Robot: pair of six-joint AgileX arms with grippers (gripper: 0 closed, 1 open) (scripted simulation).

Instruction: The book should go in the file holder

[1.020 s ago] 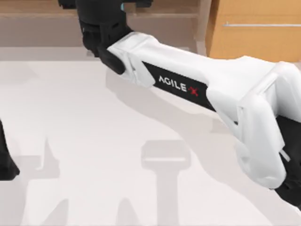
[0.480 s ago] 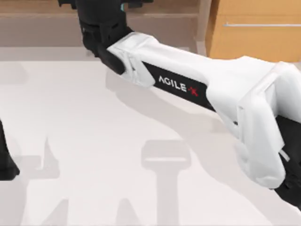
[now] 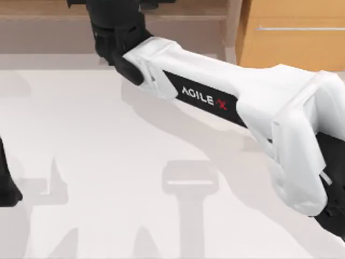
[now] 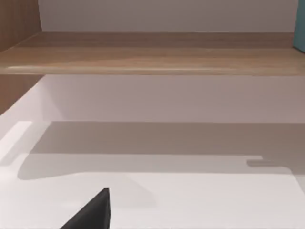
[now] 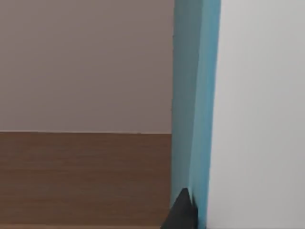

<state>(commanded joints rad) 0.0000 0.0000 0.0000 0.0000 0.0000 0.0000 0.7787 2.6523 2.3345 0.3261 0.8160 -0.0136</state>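
1. Top view: your right arm reaches from the right across the table to its far edge, where its gripper sits by the wooden shelf. You cannot tell from here whether its fingers are spread or pressed together.
2. Right wrist view: the book stands as an upright blue slab directly ahead of a dark fingertip, with wood below and a pale wall behind. Whether the fingers pinch it cannot be told; contact at the tip is likely, not certain.
3. Left wrist view: a sliver of blue at the far edge, probably the book, sits up at shelf level. Your left arm is parked at the table's left edge; its grip state cannot be told.
4. Holder: no frame lets you identify the file holder, so its opening cannot be checked against the book.
5. Risks, as judged:
   - A grip near one corner could let the thin book pivot and slip.
   - Misalignment with the slot could jam an edge on the holder's wall.
   - Too low a path could clip the shelf lip.
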